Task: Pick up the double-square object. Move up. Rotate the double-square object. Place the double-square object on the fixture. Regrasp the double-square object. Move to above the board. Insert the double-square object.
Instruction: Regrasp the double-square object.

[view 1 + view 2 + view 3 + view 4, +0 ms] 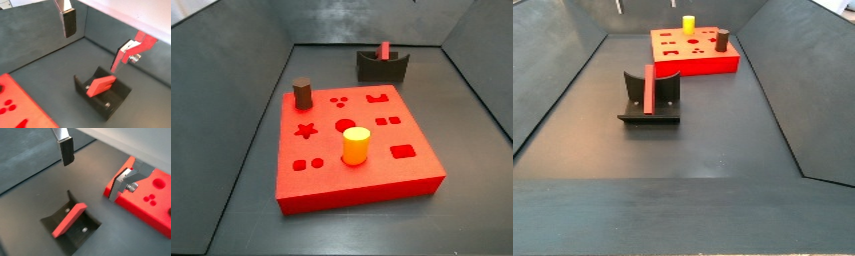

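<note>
The double-square object (101, 85) leans in the fixture (107, 98), on edge in its notch, apart from the board (358, 150). The tool (100, 34) hangs above it, released and empty as far as the wrist views show.

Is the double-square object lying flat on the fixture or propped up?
Propped up: the double-square object stands on edge, leaning in the fixture. The claw hangs open above, clear of it.

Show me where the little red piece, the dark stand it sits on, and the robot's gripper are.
double-square object (101, 85), wrist view, its flat red face.
fixture (667, 88), side view, its upright wall.
gripper (95, 169), wrist view, open above the fixture; point lies between the fingertips.
</note>
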